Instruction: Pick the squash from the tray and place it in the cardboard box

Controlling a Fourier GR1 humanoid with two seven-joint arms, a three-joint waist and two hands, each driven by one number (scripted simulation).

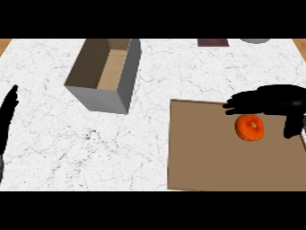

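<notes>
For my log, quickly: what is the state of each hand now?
Left hand: open, resting at the left edge, holding nothing.
Right hand: open above the squash, not holding it.

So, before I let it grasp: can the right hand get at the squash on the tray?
Probably yes: the right hand hangs just above the squash, nothing between them on the tray.
</notes>
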